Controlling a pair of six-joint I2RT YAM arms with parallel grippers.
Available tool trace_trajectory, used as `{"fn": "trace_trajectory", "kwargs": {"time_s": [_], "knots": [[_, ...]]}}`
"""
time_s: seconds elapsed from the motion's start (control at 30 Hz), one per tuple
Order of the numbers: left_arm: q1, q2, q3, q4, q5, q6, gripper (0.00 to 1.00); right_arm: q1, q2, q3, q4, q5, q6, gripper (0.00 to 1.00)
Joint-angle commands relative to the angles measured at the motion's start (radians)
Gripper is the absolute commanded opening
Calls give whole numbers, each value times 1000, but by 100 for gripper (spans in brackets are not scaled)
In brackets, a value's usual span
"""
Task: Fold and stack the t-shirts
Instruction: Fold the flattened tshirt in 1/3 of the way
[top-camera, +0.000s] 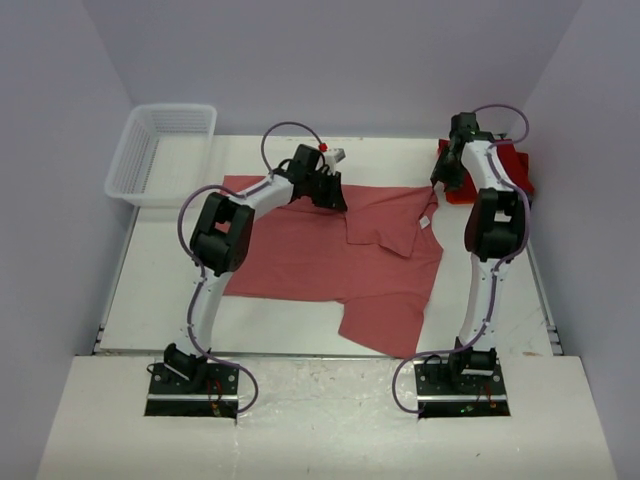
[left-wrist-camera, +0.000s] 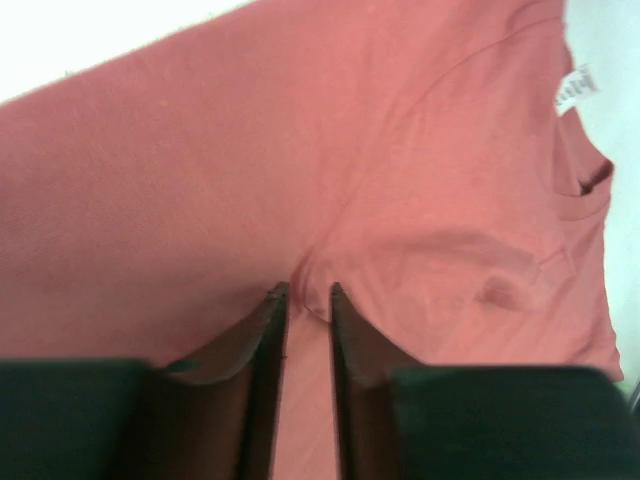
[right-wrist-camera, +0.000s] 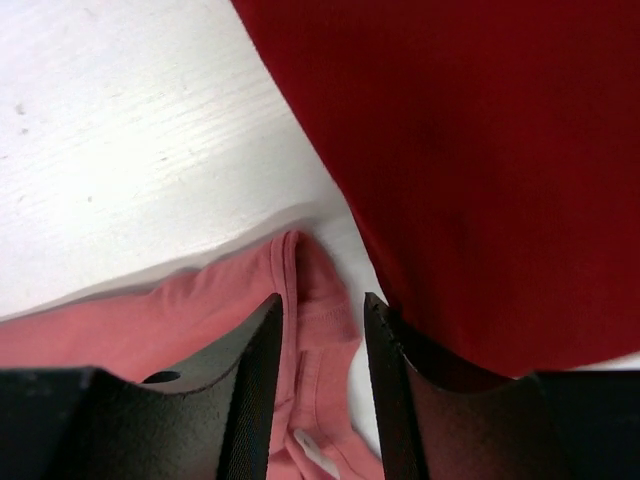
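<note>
Right of the barely folded salmon t-shirt (top-camera: 330, 255) lay a finished deep red stack (top-camera: 508, 162); left claw (left-wrist-camera: 308, 292) and right claw (right-wrist-camera: 320, 300) hung slightly parted

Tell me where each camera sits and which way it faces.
Top: overhead, near side, looking down on table, salmon shirt, red shirts; left arm, right arm show.
Left wrist: above the salmon shirt, looking down; left gripper shows.
Right wrist: looking down at salmon shirt's edge beside red shirts; right gripper shows.
Shared: all three see the salmon shirt.

The white table (top-camera: 160, 290) bears a salmon t-shirt (top-camera: 320, 262), folded red t-shirts (top-camera: 512, 165) and a mesh basket (top-camera: 160, 150).
</note>
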Motion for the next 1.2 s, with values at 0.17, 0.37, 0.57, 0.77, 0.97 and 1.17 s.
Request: {"fn": "trace_trajectory", "kwargs": {"time_s": [0.17, 0.37, 0.57, 0.77, 0.97, 1.17], "knots": [[-25, -215, -46, -4, -47, 23, 49, 50, -298, -166, 70, 27, -1, 41], [-79, -215, -115, 20, -24, 2, 39, 130, -388, -341, 83, -57, 12, 16], [-125, -246, -211, 43, -77, -1, 39, 182, -506, -557, 176, -93, 37, 0], [-134, -258, -276, 74, -88, -1, 37, 193, -522, -676, 236, -166, 65, 0], [-134, -232, -278, 91, -87, -7, 36, 202, -490, -702, 250, -181, 68, 0], [-136, -206, -282, 77, -93, -9, 36, 222, -476, -708, 244, -180, 84, 0]]}}
